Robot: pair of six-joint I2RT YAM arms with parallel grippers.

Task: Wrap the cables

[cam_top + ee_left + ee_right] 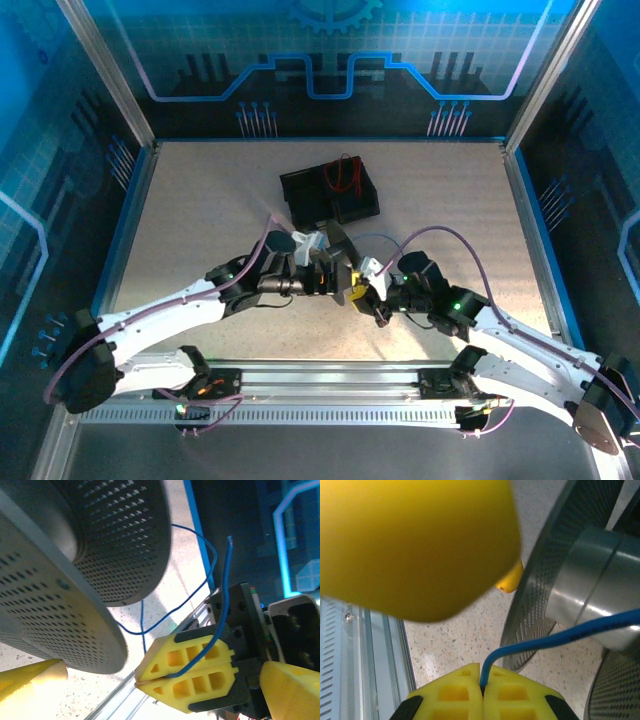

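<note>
Over the counter [200, 200], the right gripper [142, 680] clamped its jaws on the blue cable [220, 595] to hold it for wrapping, while the left gripper [335, 280] kept its jaws wide open.

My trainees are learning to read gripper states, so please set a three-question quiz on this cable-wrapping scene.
1. True or false: beside the perforated reel, the right gripper is shut on the blue cable.
2. Where does the red cable lie? A) in the black tray B) on the perforated reel C) in the right gripper
3. Are the left gripper jaws open or shut?
Key: 1 true; 2 A; 3 open.
</note>
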